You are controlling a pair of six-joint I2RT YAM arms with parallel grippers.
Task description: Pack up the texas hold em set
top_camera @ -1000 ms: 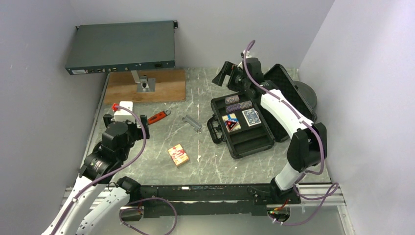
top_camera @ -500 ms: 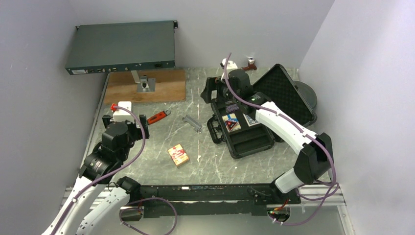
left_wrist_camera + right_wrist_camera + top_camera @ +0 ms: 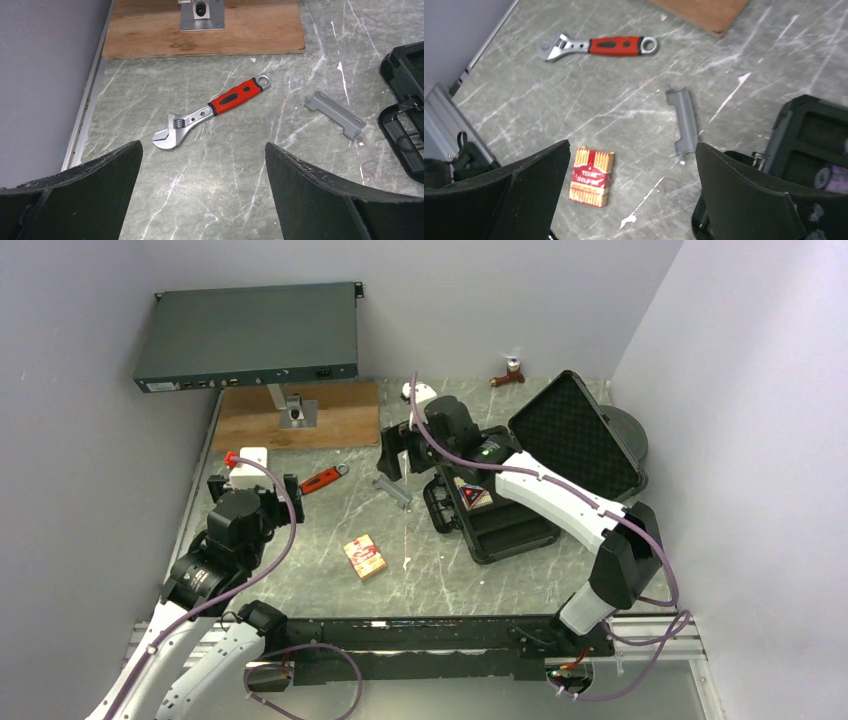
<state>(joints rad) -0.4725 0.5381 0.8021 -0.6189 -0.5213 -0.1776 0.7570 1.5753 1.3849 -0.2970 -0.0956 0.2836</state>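
Red-orange cardboard card box [image 3: 365,557] lies flat outside the black hard-plastic case [image 3: 510,532] — nearward of the right gripper [image 3: 395,454], jaws wide and empty; its long axis crosses their closing line; left gripper [image 3: 253,483], likewise agape, looks no closer.

The left arm [image 3: 160,660] and right arm [image 3: 560,495] share white shell links and black cylindrical joints [image 3: 235,520]. A purple-grey cable [image 3: 296,525] loops along each. The left end effector [image 3: 201,150] and right end effector [image 3: 632,147] bear broad, matte-black, wedge-shaped fingers [image 3: 75,195] with grainy, rounded tips.
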